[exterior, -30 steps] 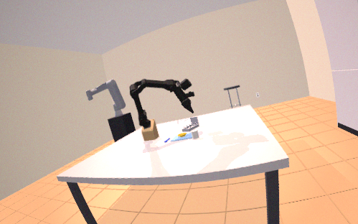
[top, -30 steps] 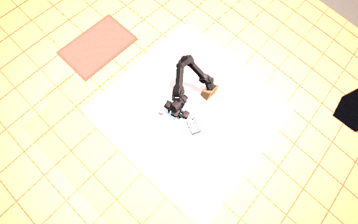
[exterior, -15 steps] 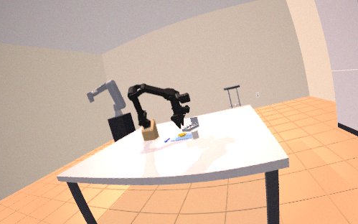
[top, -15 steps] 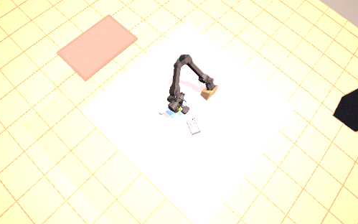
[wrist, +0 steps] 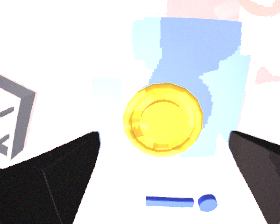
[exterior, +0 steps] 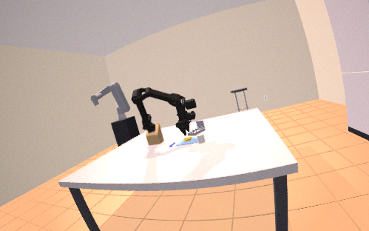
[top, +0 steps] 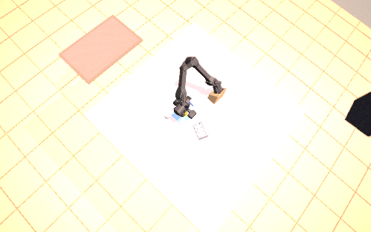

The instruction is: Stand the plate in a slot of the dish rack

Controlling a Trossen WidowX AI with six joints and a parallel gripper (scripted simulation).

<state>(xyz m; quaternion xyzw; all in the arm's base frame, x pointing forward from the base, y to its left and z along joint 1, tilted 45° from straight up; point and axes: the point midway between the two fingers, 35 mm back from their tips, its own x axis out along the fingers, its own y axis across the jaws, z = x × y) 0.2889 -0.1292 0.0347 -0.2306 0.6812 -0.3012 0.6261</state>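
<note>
I'm looking down my feed at the white table [top: 239,160] [exterior: 179,166], the biggest thing I have in the exterior view. Beyond its far left side I can see a grey arm [exterior: 118,97] on a black pedestal [exterior: 126,130]. My own black arm [top: 181,79] [exterior: 164,95] rises from a tan block [top: 215,97] [exterior: 155,136] at the left of the table, arches over and points down at the work. The gripper [top: 183,108] [exterior: 185,131] [wrist: 164,137] is open, its fingers well spread with nothing between them, above the table. Under it I've got the blue mat [top: 176,117] [exterior: 182,143] [wrist: 191,45], with the grey dish rack [top: 203,138] [exterior: 197,132] [wrist: 25,120] on its far side, apart from the plate. The yellow plate [top: 186,114] [exterior: 188,139] [wrist: 163,120] lies flat on the mat, face up. A pale cylinder [top: 167,117] [exterior: 201,138] stands at the right, and a slim blue bar [top: 191,104] [exterior: 172,144] [wrist: 169,201] lies to the left, just beside a small blue disc [wrist: 207,202].
</note>
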